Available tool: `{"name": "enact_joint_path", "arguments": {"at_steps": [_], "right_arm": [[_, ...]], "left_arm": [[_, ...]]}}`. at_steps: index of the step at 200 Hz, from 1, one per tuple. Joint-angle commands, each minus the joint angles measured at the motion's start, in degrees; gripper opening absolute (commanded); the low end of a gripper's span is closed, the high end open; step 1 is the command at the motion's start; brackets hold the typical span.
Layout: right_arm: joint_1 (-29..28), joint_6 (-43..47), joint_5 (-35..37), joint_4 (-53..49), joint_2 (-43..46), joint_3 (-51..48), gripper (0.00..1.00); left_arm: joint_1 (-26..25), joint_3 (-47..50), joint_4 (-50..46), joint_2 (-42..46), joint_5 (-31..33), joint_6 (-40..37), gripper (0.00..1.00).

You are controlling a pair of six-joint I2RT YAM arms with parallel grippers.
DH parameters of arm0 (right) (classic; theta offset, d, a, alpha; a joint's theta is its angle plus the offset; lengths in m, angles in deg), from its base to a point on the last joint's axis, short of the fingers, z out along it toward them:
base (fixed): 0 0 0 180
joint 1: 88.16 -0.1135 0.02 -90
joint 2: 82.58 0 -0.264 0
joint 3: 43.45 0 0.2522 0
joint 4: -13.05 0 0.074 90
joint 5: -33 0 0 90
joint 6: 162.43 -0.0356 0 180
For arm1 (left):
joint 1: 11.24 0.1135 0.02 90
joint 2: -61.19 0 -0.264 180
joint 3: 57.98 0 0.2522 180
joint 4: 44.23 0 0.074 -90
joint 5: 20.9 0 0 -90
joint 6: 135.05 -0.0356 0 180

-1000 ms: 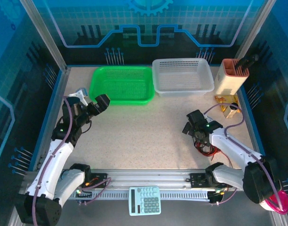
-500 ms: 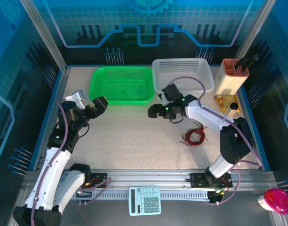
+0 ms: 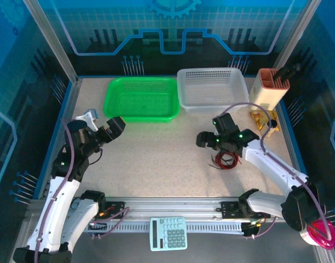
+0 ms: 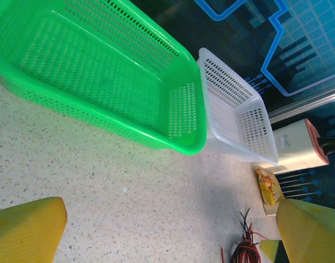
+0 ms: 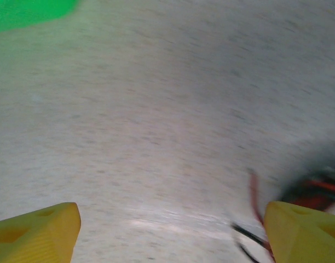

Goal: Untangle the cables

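While my right gripper (image 5: 167, 222) hangs wide open and empty just left of the cables (image 3: 226, 160), my left gripper (image 4: 170, 227), equally spread, sits well apart from them.

A green basket (image 4: 102, 82) stood on the speckled table (image 4: 129, 203), ahead of the left gripper (image 4: 172, 219) and slightly to its right. A white basket (image 4: 233, 115) sat just beside it, farther right. Beyond the right gripper (image 5: 171, 219), to its right, rose a beige box (image 4: 296, 145) with a reddish-brown top, a yellow packet (image 4: 269, 186) lying near its foot. A pale blue calculator (image 3: 168, 233) lay well behind both grippers, and a pink object (image 3: 321, 234) lay far behind the right one.
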Motion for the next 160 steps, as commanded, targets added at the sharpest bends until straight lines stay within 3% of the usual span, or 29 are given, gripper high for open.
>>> {"name": "enact_joint_path", "arguments": {"at_steps": [1, 55, 88, 111, 160], "right_arm": [[2.38, -2.81, 5.12, -4.06, 2.00, -3.14, 0.89], [3.62, -7.22, 7.06, -1.52, -6.01, -5.45, 0.92], [2.16, -10.13, -2.43, 7.20, -15.10, -5.84, 0.91], [-3.41, -10.31, -4.60, 12.81, -18.39, -3.10, 0.88], [-13.45, -10.22, -6.56, 15.77, -30.94, 13.37, 0.87]], "left_arm": [[-0.66, -1.25, -1.64, -0.26, -2.97, -1.27, 0.99], [-2.59, 0.72, 2.20, -3.55, -2.72, -0.60, 0.99], [-4.42, 0.52, 3.59, -6.45, -2.54, -0.56, 0.99], [-5.71, 0.00, 4.70, -8.75, -1.92, -0.80, 0.99], [-7.35, -0.69, 8.85, -14.56, -1.35, -0.08, 0.99]]}}
